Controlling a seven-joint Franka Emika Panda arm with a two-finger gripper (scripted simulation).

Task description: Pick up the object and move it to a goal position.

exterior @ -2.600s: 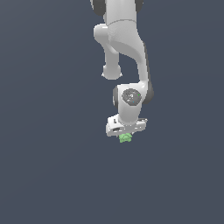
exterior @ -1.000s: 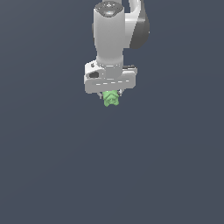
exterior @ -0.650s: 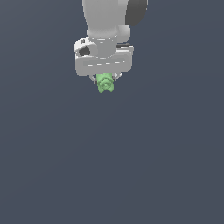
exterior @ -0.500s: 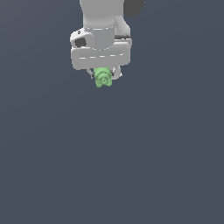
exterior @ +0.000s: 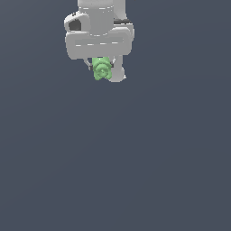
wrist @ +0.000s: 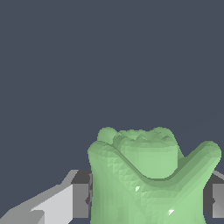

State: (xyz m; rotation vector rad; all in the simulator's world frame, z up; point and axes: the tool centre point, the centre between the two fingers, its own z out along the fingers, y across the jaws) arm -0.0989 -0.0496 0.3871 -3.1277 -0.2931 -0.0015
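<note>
One arm is all I am running, and its white gripper (exterior: pixel 104 72) is sitting near the top of the exterior view, pointing downward with the wrist housing above it. Its fingers are clamping the object (exterior: pixel 102 68), a light green lumpy blob, which is hanging just below the gripper body and between the fingers. I am seeing one finger (exterior: pixel 118 74) poking out beside the blob on the exterior view's right; the other is poking out on the left. Through the wrist view the object (wrist: pixel 151 179) is filling much of the picture, with a finger (wrist: pixel 72 200) touching its side. Beneath and around the gripper I am looking at nothing but a flat, dark blue-grey backdrop (exterior: pixel 135 171), with no visible edge, seam or shadow.
</note>
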